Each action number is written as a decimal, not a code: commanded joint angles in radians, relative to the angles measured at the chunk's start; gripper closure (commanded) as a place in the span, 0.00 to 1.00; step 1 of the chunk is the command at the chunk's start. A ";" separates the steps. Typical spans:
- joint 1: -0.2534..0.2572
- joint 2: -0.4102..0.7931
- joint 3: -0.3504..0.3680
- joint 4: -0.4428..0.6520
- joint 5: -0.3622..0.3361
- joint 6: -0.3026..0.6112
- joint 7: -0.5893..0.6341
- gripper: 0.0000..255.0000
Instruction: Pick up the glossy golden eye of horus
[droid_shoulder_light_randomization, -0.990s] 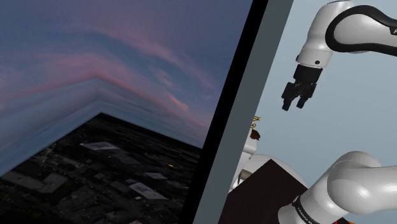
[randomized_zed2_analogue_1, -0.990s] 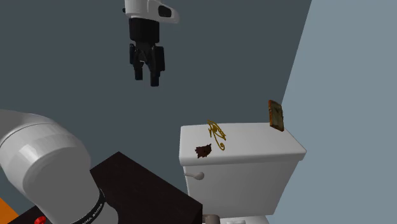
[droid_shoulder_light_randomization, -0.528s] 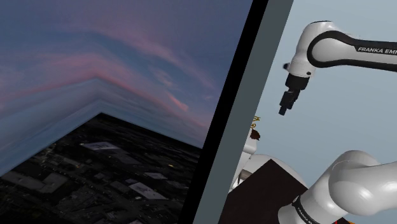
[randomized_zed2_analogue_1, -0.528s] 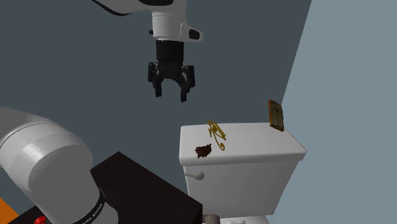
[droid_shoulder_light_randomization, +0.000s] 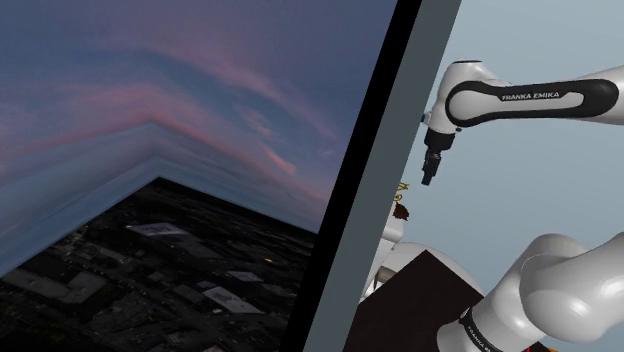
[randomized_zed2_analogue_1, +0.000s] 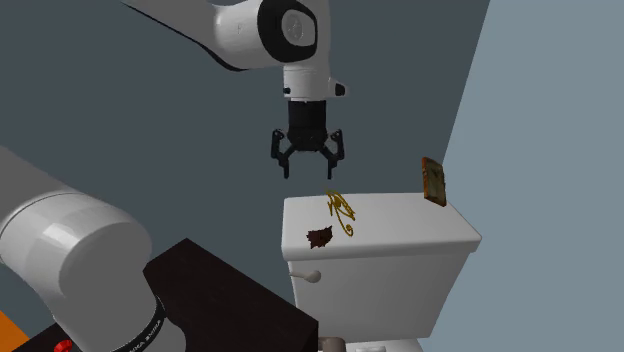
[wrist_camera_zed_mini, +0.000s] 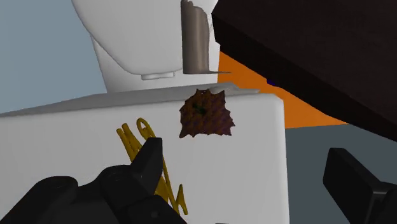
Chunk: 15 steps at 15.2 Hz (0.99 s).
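Observation:
The golden eye of Horus lies flat on the white toilet tank lid, near the lid's far left part in the second exterior view. In the wrist view the golden eye of Horus sits on the tank lid, partly hidden behind one finger. My gripper hangs open just above the lid, slightly left of the eye, holding nothing. In the shoulder view my gripper hovers above the small gold shape.
A spiky reddish-brown object rests on the lid's front left, close to the eye. A small framed picture stands at the lid's far right. The dark stand is beside the toilet. A grey wall rises behind.
My gripper has travelled toward the toilet tank and come lower, from well left of it to just above the lid's left end. It has turned, its fingers still open. Nothing on the lid moved.

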<state>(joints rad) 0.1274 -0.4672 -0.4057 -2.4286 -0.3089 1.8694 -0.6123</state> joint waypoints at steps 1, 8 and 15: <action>0.019 0.063 -0.044 0.009 -0.015 0.072 -0.115 0.00; 0.104 0.338 -0.147 0.098 0.046 0.299 -0.494 0.00; 0.112 0.444 -0.159 0.092 0.094 0.412 -0.583 0.00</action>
<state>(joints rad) 0.2391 -0.0329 -0.5640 -2.3319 -0.2186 2.2679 -1.1923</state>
